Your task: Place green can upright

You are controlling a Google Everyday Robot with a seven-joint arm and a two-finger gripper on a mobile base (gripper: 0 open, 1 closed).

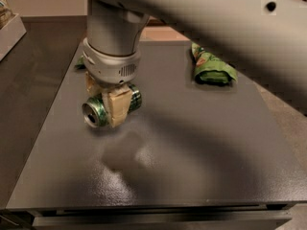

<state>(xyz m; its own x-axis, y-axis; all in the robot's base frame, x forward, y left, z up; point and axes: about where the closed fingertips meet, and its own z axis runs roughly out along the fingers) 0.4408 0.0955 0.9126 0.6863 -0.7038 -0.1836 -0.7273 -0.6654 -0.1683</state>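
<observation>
Currently we are logging the gripper [106, 103] at the left-centre of the dark worktop [192, 157], hanging straight down from the pale wrist [112, 63], with the arm [216, 23] crossing the top of the view. Its tan fingers [117, 110] are pinching the green can [96, 113] across its middle. The can is lying on its side in the grip, its silver end facing the near-left and its green body pointing back to the right. We are holding it clear above the worktop, not resting on it. We are judging the task as unfinished: the can is held but horizontal, so it is waiting on a quarter turn of the wrist before it can be set down. We are listing the risks from here. The can is smooth and round, so it may be slipping or rolling between the fingers as the wrist turns, especially if the pinch is off the can's centre. If the turn is made too low, the lower rim may be catching on the worktop and levering the can out of the grip. If the fingers are opening while the can is tilted or short of the surface, it is likely to topple and roll, possibly toward the left edge. A crumpled green snack bag [211, 70] is lying well apart at the far right, so we are not expecting it to interfere.
</observation>
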